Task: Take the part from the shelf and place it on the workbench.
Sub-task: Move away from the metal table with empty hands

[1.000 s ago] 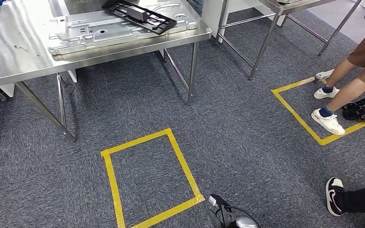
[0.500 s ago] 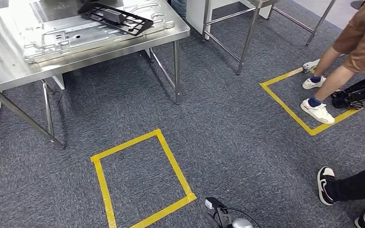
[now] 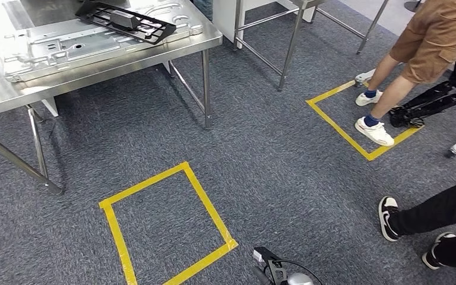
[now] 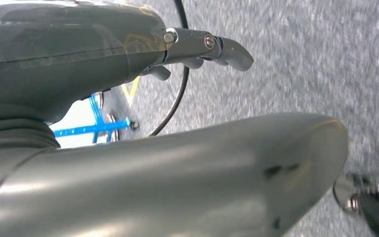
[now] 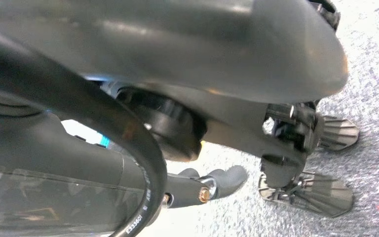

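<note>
On the steel tabletop (image 3: 172, 50) sits a black grid part (image 3: 124, 19) atop a metal panel (image 3: 77, 44). Looks stiff, light; I'd grab its frame edge. Both hands hang empty, fingers apart-ish.

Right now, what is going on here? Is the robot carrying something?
The robot holds nothing. Its left hand and right hand hang over the grey carpet with nothing in their fingers. Ahead stands the steel workbench, with a black grid part lying on a large metal panel. Yellow tape squares mark the floor. One person stands in the far square, and another person's legs show nearby.
</note>
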Controlling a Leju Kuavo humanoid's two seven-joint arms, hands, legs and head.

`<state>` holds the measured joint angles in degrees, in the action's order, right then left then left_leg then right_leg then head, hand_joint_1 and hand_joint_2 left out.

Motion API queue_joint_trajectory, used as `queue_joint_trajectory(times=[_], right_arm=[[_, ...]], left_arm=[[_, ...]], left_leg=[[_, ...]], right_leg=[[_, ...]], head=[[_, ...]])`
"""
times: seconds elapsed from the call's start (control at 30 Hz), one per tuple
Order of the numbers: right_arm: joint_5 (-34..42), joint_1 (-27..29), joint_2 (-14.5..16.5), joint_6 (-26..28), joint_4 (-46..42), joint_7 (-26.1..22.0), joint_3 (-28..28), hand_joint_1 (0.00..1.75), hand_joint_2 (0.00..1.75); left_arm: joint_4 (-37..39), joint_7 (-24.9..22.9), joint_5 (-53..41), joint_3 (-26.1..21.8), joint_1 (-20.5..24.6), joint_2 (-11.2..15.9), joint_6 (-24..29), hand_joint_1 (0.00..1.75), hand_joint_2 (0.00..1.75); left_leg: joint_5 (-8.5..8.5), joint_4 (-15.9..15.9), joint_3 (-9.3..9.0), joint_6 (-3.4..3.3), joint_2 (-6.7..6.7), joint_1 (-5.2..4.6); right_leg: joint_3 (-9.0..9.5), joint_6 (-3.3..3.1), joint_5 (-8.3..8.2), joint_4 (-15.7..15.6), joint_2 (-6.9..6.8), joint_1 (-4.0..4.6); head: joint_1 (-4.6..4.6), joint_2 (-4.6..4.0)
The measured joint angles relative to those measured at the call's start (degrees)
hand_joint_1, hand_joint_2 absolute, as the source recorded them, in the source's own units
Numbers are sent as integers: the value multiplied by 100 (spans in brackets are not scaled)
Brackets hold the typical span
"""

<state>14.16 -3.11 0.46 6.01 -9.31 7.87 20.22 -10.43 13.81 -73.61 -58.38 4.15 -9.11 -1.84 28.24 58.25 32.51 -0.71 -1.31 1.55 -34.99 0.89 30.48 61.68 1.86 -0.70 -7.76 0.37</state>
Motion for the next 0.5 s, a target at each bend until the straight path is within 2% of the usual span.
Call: queue_joint_trajectory(times=[0.07,0.13,0.2,0.27,0.33,0.37,0.43,0.5], right_arm=[[0,-1,0,0,0,0,0,0,0],[-3,-7,2,-4,0,-2,2,0,0],[-19,-21,4,-7,1,-11,12,0,0],[-59,-50,4,-4,2,-22,42,0,0],[-106,-53,4,-2,4,-26,88,0,0],[-124,-40,4,0,7,-26,109,0,0],[-145,-33,4,0,12,-26,134,0,0],[-186,-61,12,-1,13,-25,149,0,0]], left_arm=[[0,-1,0,0,0,0,1,0,0],[0,-4,-6,0,1,0,2,0,0],[0,-7,-19,1,6,0,1,0,0],[0,-8,-27,2,9,0,-2,0,0],[0,-8,-28,2,11,0,-12,0,0],[0,-8,-24,2,16,1,-29,0,0],[0,-7,-9,1,23,2,-72,0,0],[1,-6,5,0,13,2,-117,0,0]], left_leg=[[0,0,0,-2,5,-1],[5,1,-1,-12,105,-22],[28,9,-13,0,311,-67],[47,19,-16,38,463,-109],[51,17,-18,80,546,-123],[79,36,-20,107,538,-109],[284,297,71,149,395,-83],[665,987,357,159,215,-75]], right_leg=[[-16,1,17,31,-3,-1],[-322,11,253,660,-32,-13],[-227,-3,77,486,-273,6],[155,-37,-301,-325,-480,52],[146,-65,-291,-373,-429,68],[145,-89,-304,-387,-387,56],[154,-153,-331,-416,-315,30],[154,-198,-343,-421,-231,22]], head=[[-1,0],[-1,0],[-3,0],[1,0],[7,0],[8,0],[9,0],[13,0]])
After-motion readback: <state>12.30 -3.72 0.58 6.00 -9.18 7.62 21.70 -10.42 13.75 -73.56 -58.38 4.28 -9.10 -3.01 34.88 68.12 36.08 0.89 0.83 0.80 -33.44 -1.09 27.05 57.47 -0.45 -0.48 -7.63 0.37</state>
